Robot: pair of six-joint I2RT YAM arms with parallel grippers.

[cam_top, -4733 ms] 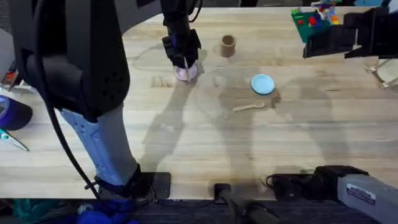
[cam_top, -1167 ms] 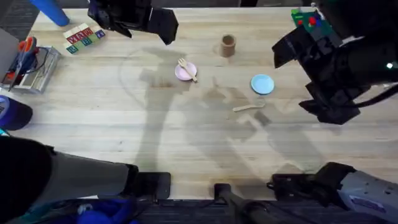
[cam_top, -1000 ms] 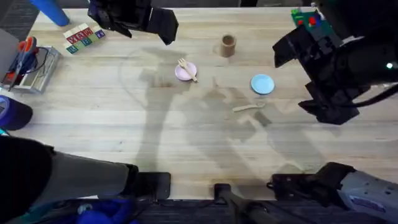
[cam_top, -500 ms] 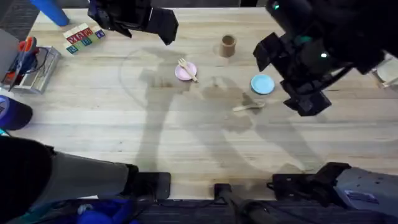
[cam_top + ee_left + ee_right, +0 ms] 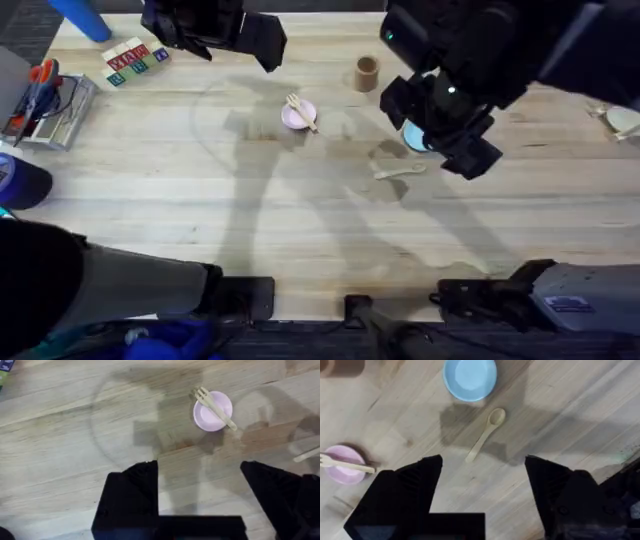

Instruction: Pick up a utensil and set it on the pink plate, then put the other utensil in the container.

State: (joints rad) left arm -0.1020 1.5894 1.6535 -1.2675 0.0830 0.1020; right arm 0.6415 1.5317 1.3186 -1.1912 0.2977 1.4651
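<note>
While fork (image 5: 300,110) rests on pink plate (image 5: 297,118) | spoon (image 5: 485,433) beside blue plate (image 5: 470,378) | both grippers open, empty

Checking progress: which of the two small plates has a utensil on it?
The pink plate, with the wooden fork lying across it. The light blue plate is bare; the wooden spoon lies on the table beside it.

A pale wooden counter (image 5: 300,230) with long plank grain spans the overhead view; soft grey shadows cross its middle; at ten o'clock lie lettered blocks (image 5: 131,58) and a wire tray (image 5: 45,105) holding orange-handled scissors (image 5: 40,75); a blue cylinder (image 5: 80,17) stands at eleven.
</note>
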